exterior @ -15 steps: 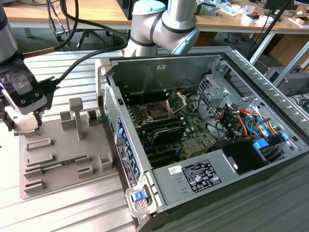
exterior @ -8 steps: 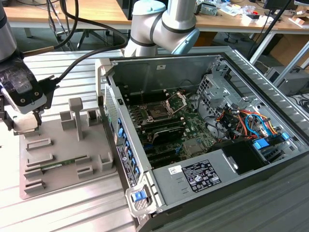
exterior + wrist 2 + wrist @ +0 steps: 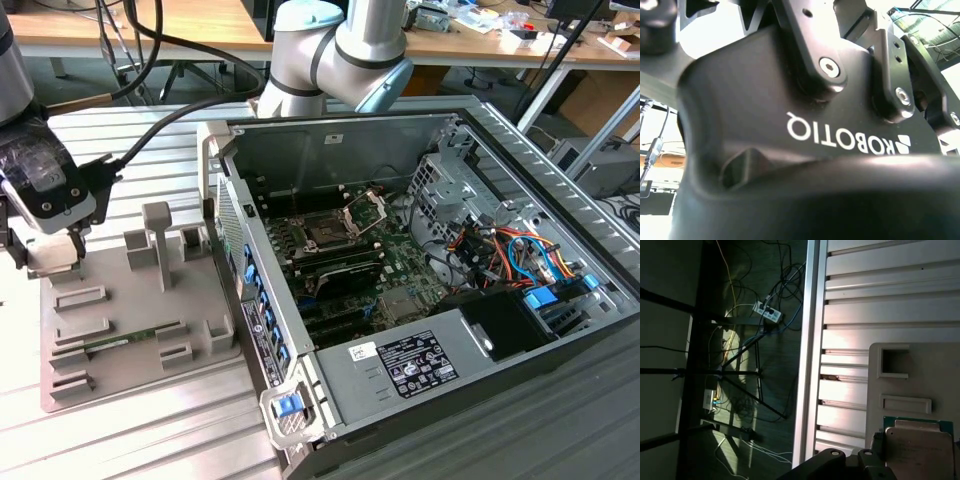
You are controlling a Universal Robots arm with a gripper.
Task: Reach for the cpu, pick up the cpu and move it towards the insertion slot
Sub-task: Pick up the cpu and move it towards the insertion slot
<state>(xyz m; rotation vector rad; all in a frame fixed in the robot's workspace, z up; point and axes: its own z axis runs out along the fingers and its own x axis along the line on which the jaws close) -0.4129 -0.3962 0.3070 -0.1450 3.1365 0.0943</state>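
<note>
**Hand low over tray corner, cpu between its fingers**

Black housing of the hand (image 3: pixel 805 150) fills the foreground in the second wrist view, with bright room light behind it; whether the hand is released or clenched cannot be told there. In the first wrist view its dark linkage (image 3: pixel 850 465) sits just beside the cpu (image 3: pixel 917 452), a silvery square with a green rim between the fingers, the grey tray (image 3: pixel 940 370) in view around it. Whether the two touch cannot be told.

The exterior view puts the hand (image 3: pixel 55 250) above the tray's (image 3: pixel 130 330) far corner, carried by the arm (image 3: pixel 340 50). The tray rests on a ribbed metal surface (image 3: pixel 150 150) of long pale slats (image 3: pixel 880 295). Close beyond the hand the surface ends at a straight rail, past which the floor (image 3: pixel 670 300) lies in shadow, strewn with cables (image 3: pixel 740 405) and a power strip (image 3: pixel 767 312).

Well apart from the hand, across the tray, stands the open computer case (image 3: pixel 560 180), its near wall rising between tray and board. The insertion slot (image 3: pixel 325 232) lies inside on the green board, its metal frame hinged up and its dark centre exposed. Open slats lie beyond the tray, on the side away from the case. Wooden benches (image 3: pixel 150 25) line the room behind the arm.
</note>
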